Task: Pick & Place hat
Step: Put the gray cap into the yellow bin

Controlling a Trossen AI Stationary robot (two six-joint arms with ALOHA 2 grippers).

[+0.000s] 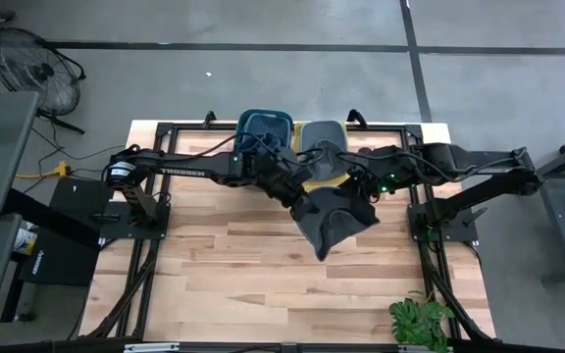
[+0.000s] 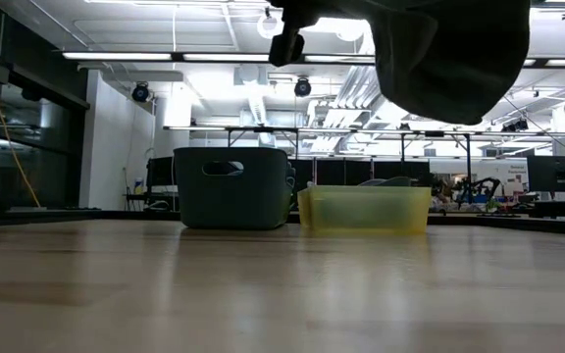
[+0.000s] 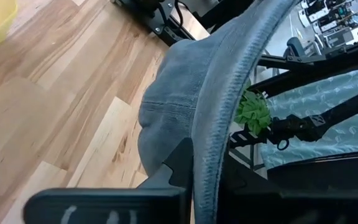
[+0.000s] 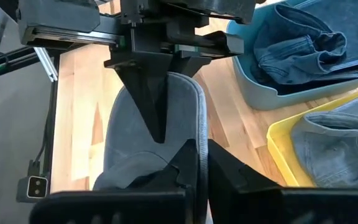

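Grey hat point(image 1: 333, 224) held above the wooden table point(image 1: 243, 265), left gripper point(image 1: 300, 201) and right gripper point(image 1: 359, 199) both clamped on its brim, arms angled inward.

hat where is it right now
In the high view the grey hat hangs above mid-table, pinched by both end effectors, just in front of the yellow bin.

Both arms are matte black boxy links, the left arm point(image 1: 179, 169) has white TROSSEN lettering, right arm point(image 1: 459, 162) shows tiny green lights, black cables looping around.
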